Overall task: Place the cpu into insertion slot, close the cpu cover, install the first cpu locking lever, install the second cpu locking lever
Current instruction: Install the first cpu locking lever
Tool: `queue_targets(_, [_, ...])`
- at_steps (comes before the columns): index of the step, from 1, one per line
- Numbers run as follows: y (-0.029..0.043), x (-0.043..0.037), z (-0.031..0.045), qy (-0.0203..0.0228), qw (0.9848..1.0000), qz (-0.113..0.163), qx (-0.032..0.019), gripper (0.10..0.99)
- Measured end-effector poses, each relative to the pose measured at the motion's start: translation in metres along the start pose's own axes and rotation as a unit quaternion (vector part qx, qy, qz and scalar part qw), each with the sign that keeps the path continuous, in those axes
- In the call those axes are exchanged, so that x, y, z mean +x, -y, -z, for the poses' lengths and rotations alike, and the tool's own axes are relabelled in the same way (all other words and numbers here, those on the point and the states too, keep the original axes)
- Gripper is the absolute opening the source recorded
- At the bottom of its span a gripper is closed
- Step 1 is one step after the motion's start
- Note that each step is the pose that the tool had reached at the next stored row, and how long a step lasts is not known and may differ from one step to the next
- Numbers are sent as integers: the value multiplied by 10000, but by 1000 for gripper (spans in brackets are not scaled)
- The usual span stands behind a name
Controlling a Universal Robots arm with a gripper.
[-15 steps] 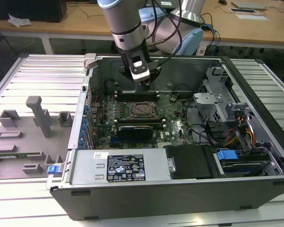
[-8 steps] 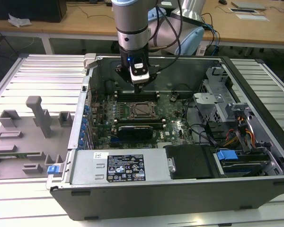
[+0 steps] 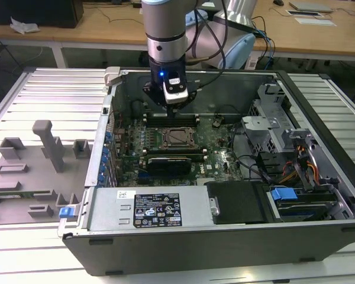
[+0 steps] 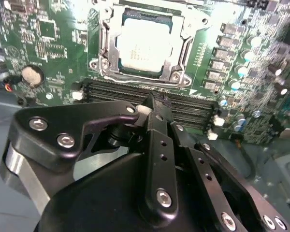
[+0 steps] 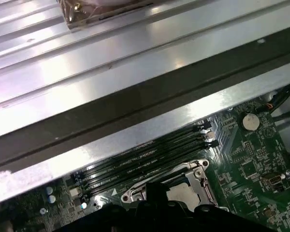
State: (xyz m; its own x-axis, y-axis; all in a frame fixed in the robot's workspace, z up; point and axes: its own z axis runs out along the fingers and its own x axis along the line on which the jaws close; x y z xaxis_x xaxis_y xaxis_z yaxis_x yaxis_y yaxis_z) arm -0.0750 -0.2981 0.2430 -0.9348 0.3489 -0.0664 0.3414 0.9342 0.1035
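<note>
With the hand (image 4: 152,104) clenched on nothing above the memory slots (image 4: 135,92), the cpu (image 4: 144,44) in the insertion slot (image 4: 102,36) looks light, stiff, fragile, best held by its edges.

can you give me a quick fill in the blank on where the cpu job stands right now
1. The cpu lies in the insertion slot with its pale metal top facing ____.
2. The cpu cover lies ____ around the chip.
3. The pincer holds ____.
4. In the second wrist view, the long black memory slots lie between the socket and the ____.

Missing words: up; closed; nothing; pincer
</note>
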Motion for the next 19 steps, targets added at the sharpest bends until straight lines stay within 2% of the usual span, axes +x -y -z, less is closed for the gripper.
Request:
queue_targets(2, [0, 0, -7, -55, 9994, 349, 2, 106])
queue_targets(4, [-4, -14, -10, -123, 9989, 449, 48, 106])
queue_targets(6, [-23, -85, -18, -262, 9984, 486, 127, 106])
queue_targets(8, [-40, -132, -23, -324, 9981, 506, 152, 106])
queue_targets(10, [-64, -200, -31, -442, 9970, 599, 202, 106])
queue_targets(11, [-67, -210, -32, -470, 9964, 679, 214, 106])
queue_targets(15, [-67, -210, -39, -491, 9929, 1059, 231, 106])
queue_targets(16, [-66, -210, -47, -498, 9909, 1229, 237, 106])
queue_targets(17, [-66, -208, -49, -497, 9898, 1310, 245, 106])
queue_targets(18, [-62, -202, -49, -433, 9900, 1322, 242, 106])
queue_targets(19, [-59, -187, -49, -278, 9905, 1333, 214, 106])
